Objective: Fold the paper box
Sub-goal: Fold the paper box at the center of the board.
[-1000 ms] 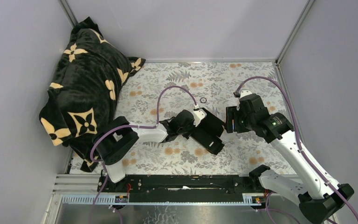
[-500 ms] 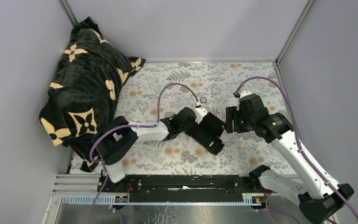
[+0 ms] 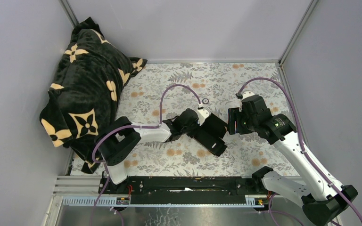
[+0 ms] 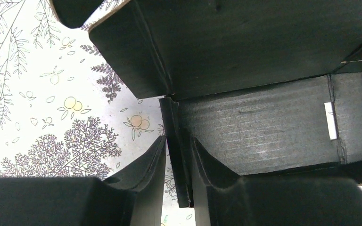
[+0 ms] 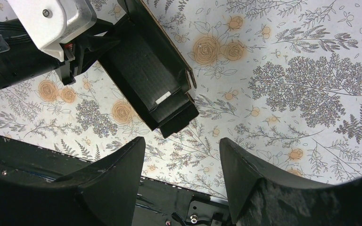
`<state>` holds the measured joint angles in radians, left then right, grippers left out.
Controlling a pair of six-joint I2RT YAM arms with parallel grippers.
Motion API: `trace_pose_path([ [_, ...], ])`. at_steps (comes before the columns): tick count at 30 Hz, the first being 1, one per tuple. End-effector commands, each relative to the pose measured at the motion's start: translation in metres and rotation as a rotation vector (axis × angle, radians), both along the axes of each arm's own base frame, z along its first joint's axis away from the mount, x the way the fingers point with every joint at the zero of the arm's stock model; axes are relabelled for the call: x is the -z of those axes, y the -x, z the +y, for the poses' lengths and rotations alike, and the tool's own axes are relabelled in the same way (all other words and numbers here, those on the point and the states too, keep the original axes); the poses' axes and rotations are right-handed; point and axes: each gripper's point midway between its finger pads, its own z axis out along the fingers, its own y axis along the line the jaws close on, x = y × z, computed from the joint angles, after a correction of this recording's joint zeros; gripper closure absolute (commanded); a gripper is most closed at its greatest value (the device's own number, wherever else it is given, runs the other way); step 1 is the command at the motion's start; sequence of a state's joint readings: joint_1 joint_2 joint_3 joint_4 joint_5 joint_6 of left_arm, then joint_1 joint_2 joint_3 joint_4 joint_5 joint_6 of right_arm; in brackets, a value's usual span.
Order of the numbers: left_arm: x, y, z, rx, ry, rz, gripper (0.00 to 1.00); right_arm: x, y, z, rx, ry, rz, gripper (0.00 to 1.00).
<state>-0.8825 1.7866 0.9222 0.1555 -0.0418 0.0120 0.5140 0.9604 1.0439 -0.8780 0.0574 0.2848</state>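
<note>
The paper box (image 3: pixel 213 134) is a matte black card tray lying diagonally at mid-table, with its walls partly raised. A small white label shows on its inner floor (image 4: pixel 264 127). My left gripper (image 3: pixel 200 123) reaches in from the left. In the left wrist view that gripper (image 4: pixel 178 140) is partly open around a thin upright side wall of the box, one fingertip on each side. My right gripper (image 3: pixel 230 123) hovers just right of the box. In the right wrist view this gripper (image 5: pixel 181 139) is open and holds nothing, with the box (image 5: pixel 146 70) lying beyond its fingertips.
A black plush blanket (image 3: pixel 87 89) with cream flowers is piled at the far left. A small dark ring (image 3: pixel 205 100) lies on the floral table cover behind the box. The black mounting rail (image 3: pixel 179 184) runs along the near edge. Grey walls close in both sides.
My left wrist has shifted slightly away from the near edge, and the box has barely moved with it. My right arm has stayed still.
</note>
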Motion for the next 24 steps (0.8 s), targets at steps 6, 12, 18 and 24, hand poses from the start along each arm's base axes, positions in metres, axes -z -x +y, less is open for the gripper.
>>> trace_pose_path([
  [6,-0.0052,-0.0097,-0.0027,-0.015,0.004,-0.017,0.71,-0.0059,-0.0019,0.0058,-0.022,-0.033,-0.022,0.33],
  [12,-0.0005,-0.0106,-0.0001,-0.024,-0.015,-0.014,0.72,-0.0058,-0.0017,0.0057,-0.023,-0.032,-0.021,0.33],
  [18,0.0008,-0.0113,0.0016,-0.031,-0.025,-0.015,0.72,-0.0059,-0.0017,0.0060,-0.024,-0.033,-0.021,0.33],
  [24,0.0009,-0.0116,0.0029,-0.035,-0.028,-0.015,0.77,-0.0060,-0.0016,0.0064,-0.027,-0.034,-0.021,0.33],
])
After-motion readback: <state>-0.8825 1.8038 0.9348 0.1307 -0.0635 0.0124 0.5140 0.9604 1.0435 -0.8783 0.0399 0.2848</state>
